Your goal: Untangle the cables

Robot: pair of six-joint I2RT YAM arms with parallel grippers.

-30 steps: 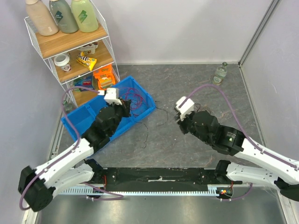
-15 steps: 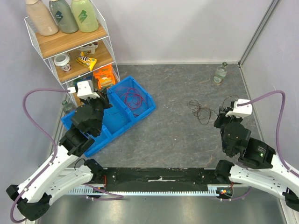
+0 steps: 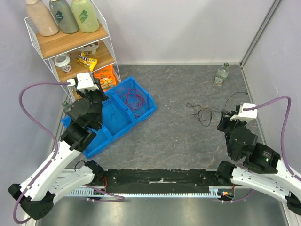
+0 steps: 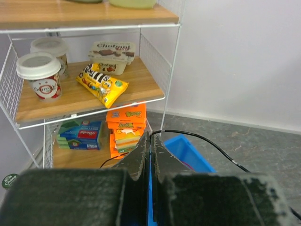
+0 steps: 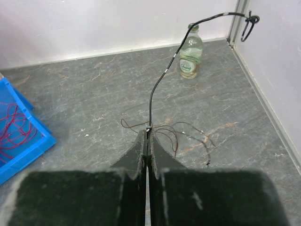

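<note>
Red cables (image 3: pixel 134 100) lie coiled in the blue bin (image 3: pixel 117 120), well apart from the black cables (image 3: pixel 203 114) looped on the tabletop (image 3: pixel 178 136), so the sorting looks largely done. The left claw (image 4: pixel 151 141), near the shelf (image 4: pixel 141 84), is clenched on a black strand (image 4: pixel 211 147). The right claw (image 5: pixel 147 136) pinches a black wire (image 5: pixel 160 82) above those loops, which likely need more teasing apart.

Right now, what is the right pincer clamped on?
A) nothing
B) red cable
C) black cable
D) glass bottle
C: in the right wrist view the black cable rises straight from between the shut fingertips of the right pincer, while the red cable lies in the blue bin.
</note>
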